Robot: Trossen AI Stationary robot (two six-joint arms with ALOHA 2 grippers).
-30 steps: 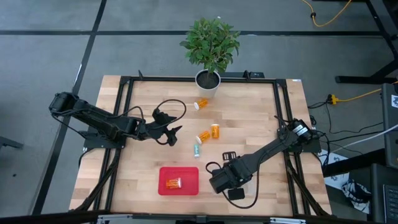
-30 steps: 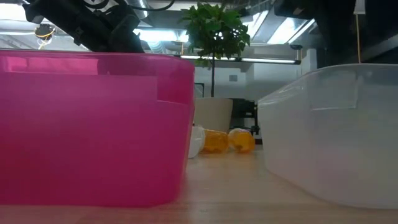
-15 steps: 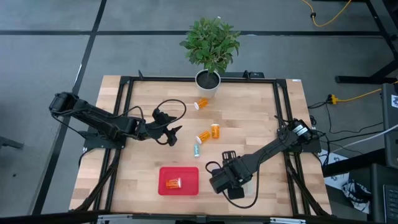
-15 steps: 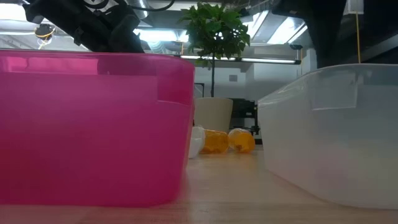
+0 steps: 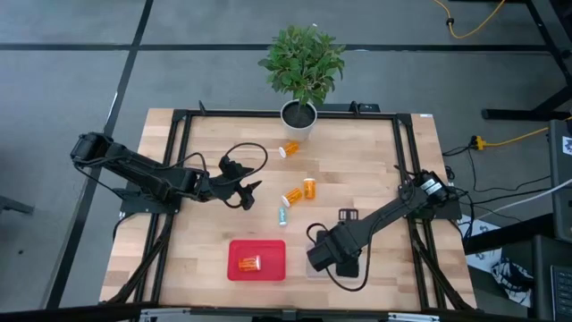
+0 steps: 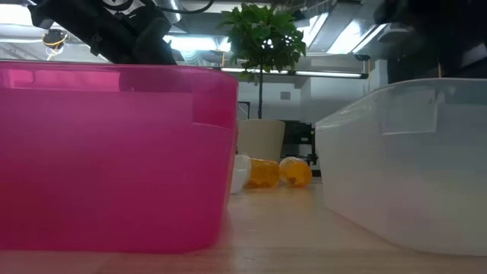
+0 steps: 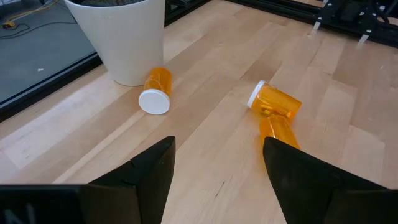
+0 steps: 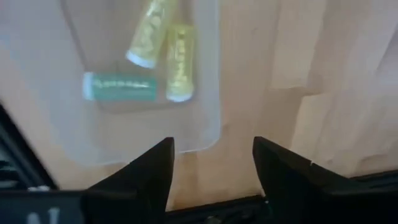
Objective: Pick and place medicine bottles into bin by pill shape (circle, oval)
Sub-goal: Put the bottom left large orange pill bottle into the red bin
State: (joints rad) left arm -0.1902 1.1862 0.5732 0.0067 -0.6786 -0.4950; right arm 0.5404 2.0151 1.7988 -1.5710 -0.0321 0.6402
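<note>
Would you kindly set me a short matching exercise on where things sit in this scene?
Things:
1. red bin
2. clear bin
3. potted plant
4. teal bottle

Places or contents:
A. far edge of the table
B. holds an orange bottle
C. lying on bare wood mid-table
D. holds two yellow bottles and a green one

Pairs: 1-B, 2-D, 3-A, 4-C

On the counter (image 5: 357,170), a plant pot (image 5: 298,116) stands at the back edge, four bottles (image 5: 309,188) lie mid-counter, and two bins (image 5: 257,259) sit side by side in front, each holding bottles.
</note>
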